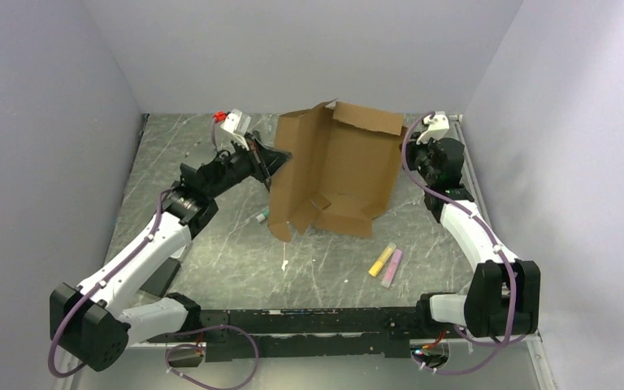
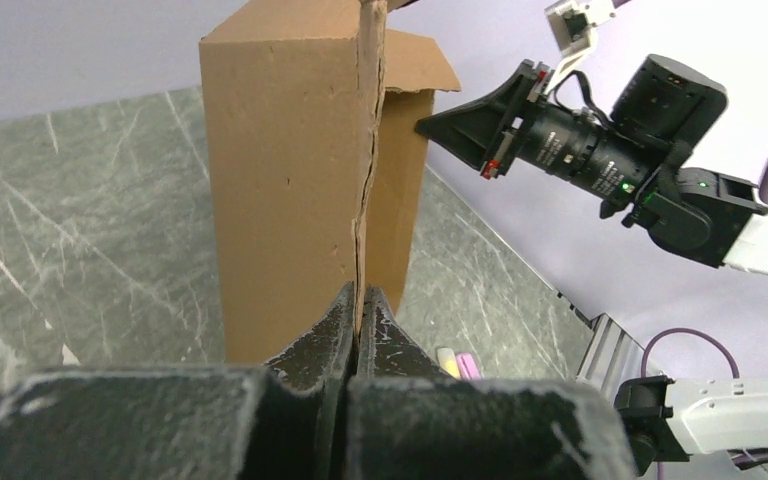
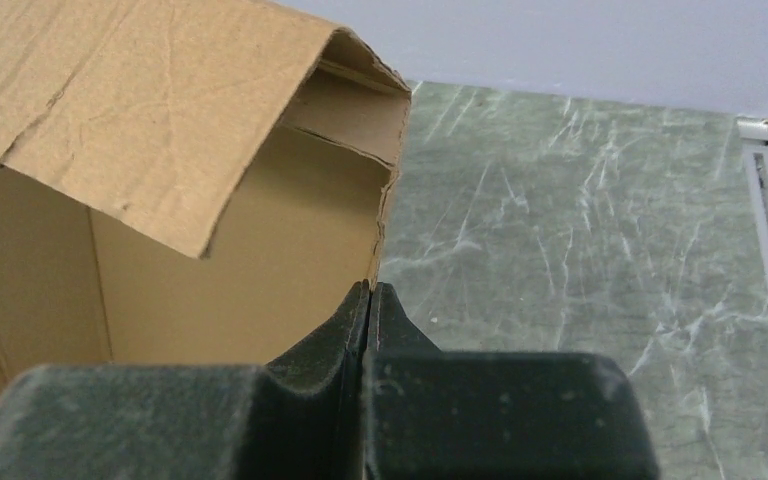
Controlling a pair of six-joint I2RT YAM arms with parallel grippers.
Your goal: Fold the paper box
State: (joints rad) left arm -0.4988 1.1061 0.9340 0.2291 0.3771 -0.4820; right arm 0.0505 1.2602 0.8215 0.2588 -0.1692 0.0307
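Note:
The brown cardboard paper box [image 1: 337,171] stands partly unfolded in the middle of the table, panels raised, top flap bent over. My left gripper [image 1: 280,158] is shut on its left panel edge. In the left wrist view the fingers [image 2: 363,300] pinch the thin cardboard edge [image 2: 290,180]. My right gripper [image 1: 409,154] is shut on the box's right edge. In the right wrist view its fingers [image 3: 371,292] clamp the panel's edge below the bent flap [image 3: 160,100]. The right gripper also shows in the left wrist view [image 2: 430,127], touching the box's far side.
A yellow highlighter [image 1: 382,260] and a pink one [image 1: 392,268] lie in front of the box to the right. A green-capped marker [image 1: 258,217] and a small white item [image 1: 283,262] lie by the box's near left corner. Grey walls enclose the table.

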